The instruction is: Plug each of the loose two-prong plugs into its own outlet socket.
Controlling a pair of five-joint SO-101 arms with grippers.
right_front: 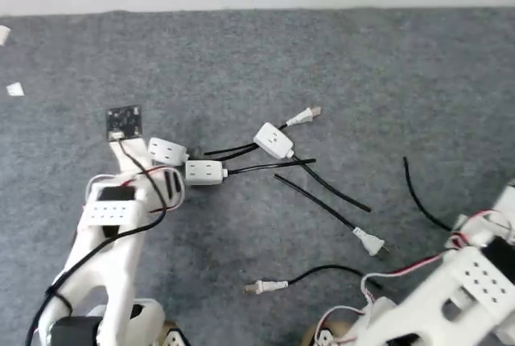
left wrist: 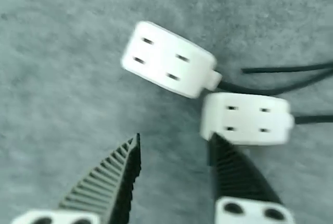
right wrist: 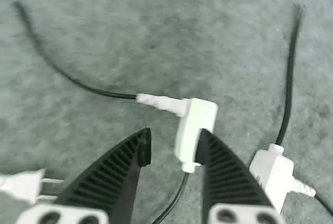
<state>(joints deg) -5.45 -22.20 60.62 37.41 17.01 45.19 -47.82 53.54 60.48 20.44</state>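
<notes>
Left wrist view: my L pincer [left wrist: 174,143] is apart, one fingertip [left wrist: 218,153] right at a white socket block [left wrist: 244,119], 2nd block [left wrist: 169,60] just beyond. R pincer [right wrist: 174,135] is apart too, with a white cord fitting [right wrist: 195,122] showing between its tips, contact unclear. A loose plug [right_front: 265,286] lies nr the carpet's [right_front: 362,56] near edge.

— How is the light?
— Bright, soft and even, apparently from overhead. The grey carpet [right_front: 362,64] shows no glare.
— Any shadows?
— Only faint ones: a thin dark edge under the white socket block [left wrist: 244,117] just ahead of the left claw [left wrist: 174,139], and another under the white plug [right wrist: 193,125] at the right claw [right wrist: 175,135].
</notes>
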